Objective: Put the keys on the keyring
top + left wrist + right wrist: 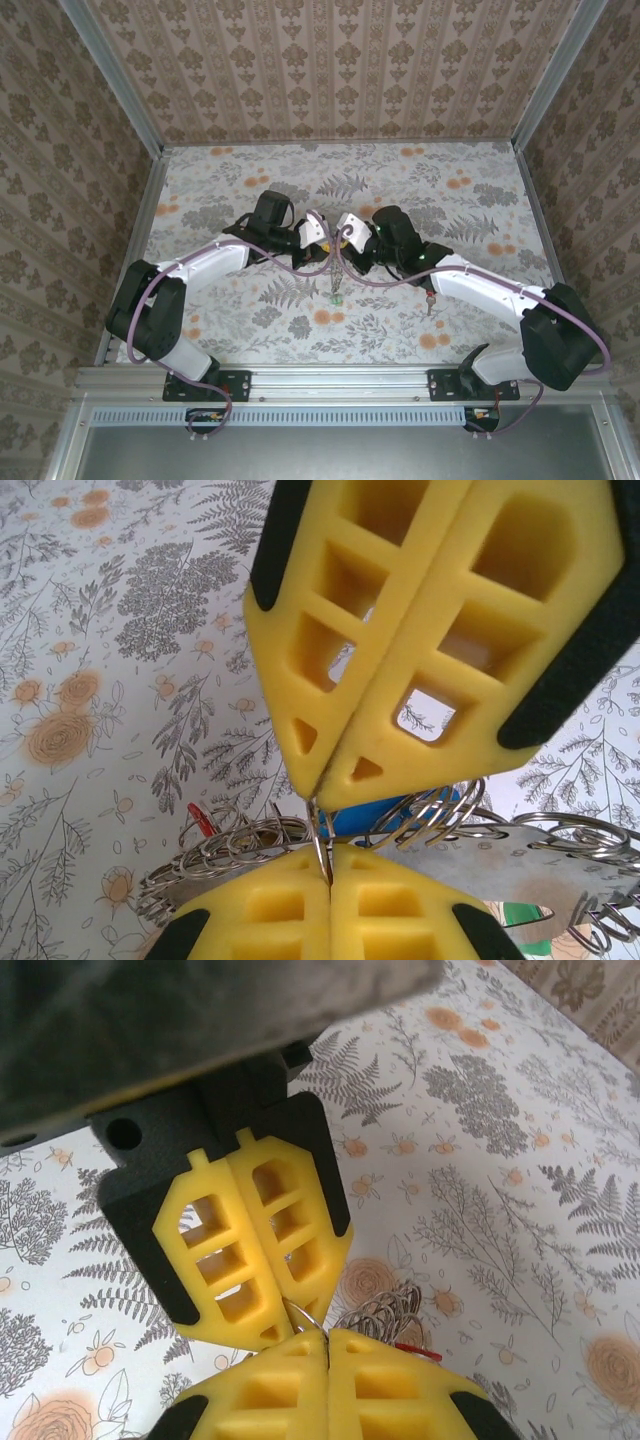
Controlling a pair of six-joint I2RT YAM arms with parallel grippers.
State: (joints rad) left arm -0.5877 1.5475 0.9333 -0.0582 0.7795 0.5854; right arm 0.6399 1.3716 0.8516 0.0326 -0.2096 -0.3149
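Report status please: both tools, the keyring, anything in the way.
Left tool and right tool both shut on thin silvery coiled wire keyring, tip to tip. Blue-headed small metal key sits at the ring. No obstacle seen.

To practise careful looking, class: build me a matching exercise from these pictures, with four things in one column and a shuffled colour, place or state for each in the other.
Things:
1 left hand
2 keyring
3 green key
4 table

Descriptions:
A flowered
B dangles at the keyring's bottom
C shut on the keyring
D silvery wire coils

Pairs: 1-C, 2-D, 3-B, 4-A
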